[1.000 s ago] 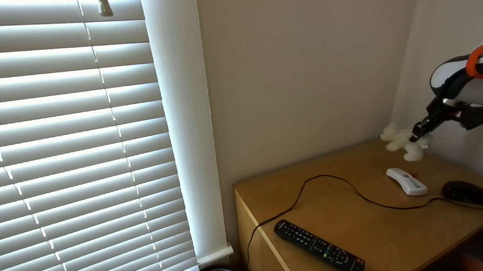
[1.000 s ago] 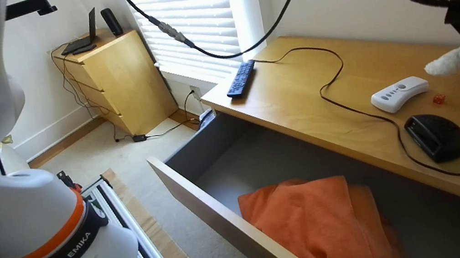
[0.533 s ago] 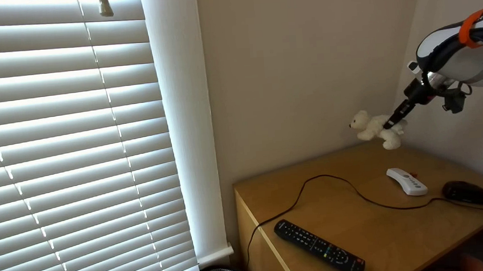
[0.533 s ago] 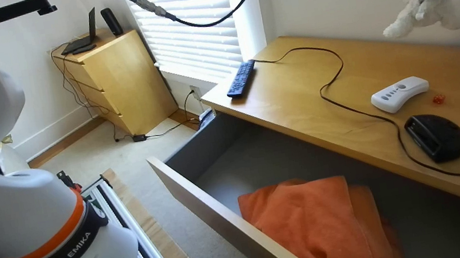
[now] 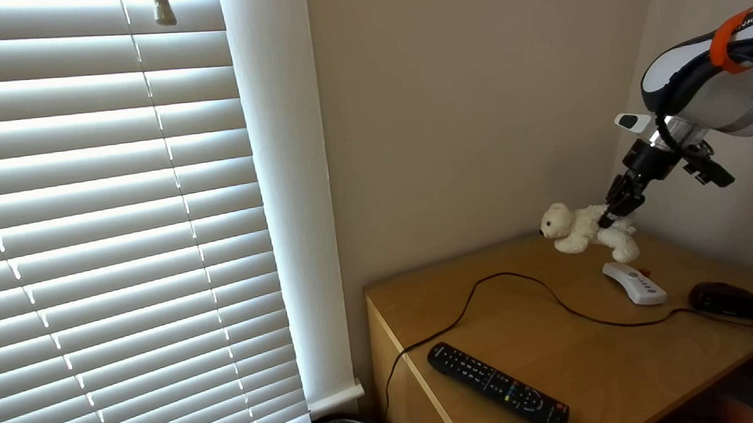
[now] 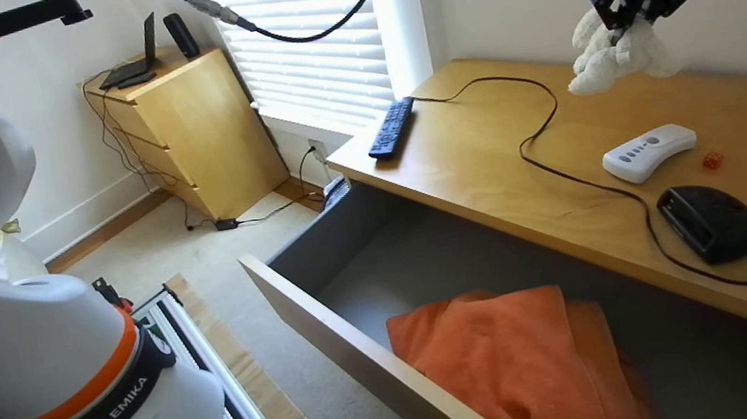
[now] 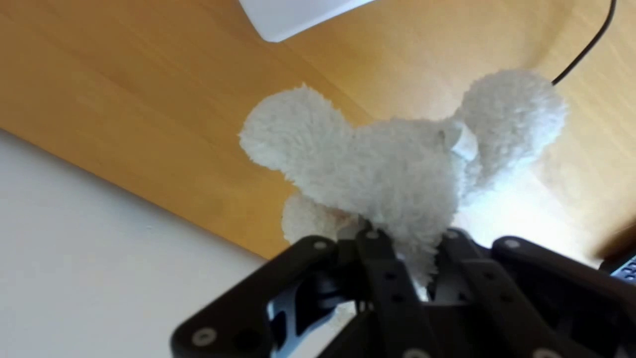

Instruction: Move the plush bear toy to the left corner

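Plush bear toy (image 5: 583, 225): sits lower in both exterior views than half a second ago, and nearer the window-end edge of the counter (image 6: 482, 136); the fingers (image 7: 392, 293) move with it.
Count: one bear; two fingers; on the counter one white device (image 5: 634, 283), one black remote (image 5: 498, 387), one black device (image 6: 713, 222), one cable (image 5: 504, 273) and one small red die (image 6: 713, 161), all lying where they lay.
Fingers' hold: nearly together, clamped on the bear's back; in the wrist view plush fills the narrow gap between them.
Bear's place: over the counter toward the wall edge, head toward the window end, well apart from the wall-side left corner (image 6: 460, 72).
In the way: the cable lies flat, its bend between the bear and that corner.
White device's place: between wall edge and front edge, the die just beside it.
Remote's place: beside the window-end edge, near the front left corner.
Black device's place: toward the front edge, the cable running up to it.
Drawer (image 6: 360, 361): pulled open below the front edge, orange cloth (image 6: 495, 362) inside.
Blinds (image 5: 122, 220): white, beyond the window-end edge.
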{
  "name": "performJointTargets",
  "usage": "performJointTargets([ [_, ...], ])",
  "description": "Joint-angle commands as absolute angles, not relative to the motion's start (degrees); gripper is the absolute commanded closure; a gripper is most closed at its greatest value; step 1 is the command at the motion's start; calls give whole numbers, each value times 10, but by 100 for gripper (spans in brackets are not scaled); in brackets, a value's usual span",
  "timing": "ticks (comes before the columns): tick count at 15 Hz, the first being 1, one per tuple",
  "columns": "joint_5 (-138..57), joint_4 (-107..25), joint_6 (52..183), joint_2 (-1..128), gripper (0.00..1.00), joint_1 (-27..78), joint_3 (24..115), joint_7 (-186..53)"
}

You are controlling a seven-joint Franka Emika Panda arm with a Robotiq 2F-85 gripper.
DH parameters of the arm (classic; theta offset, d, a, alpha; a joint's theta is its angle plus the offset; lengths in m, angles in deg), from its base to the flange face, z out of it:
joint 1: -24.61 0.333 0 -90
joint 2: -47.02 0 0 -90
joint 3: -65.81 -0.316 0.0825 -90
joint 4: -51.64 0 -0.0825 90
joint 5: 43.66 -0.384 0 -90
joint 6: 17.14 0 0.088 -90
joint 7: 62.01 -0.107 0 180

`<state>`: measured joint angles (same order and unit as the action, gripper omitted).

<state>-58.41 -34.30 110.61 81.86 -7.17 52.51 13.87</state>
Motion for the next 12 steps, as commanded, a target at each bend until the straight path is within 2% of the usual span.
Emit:
performJointTargets([
  [1,-609,-341,1100,815,84,-42,562,154],
  [5,-609,-342,1101,813,84,-42,565,158],
  [6,-621,-339,1099,817,96,-46,558,164],
  [12,-636,-289,1032,884,96,14,539,270],
])
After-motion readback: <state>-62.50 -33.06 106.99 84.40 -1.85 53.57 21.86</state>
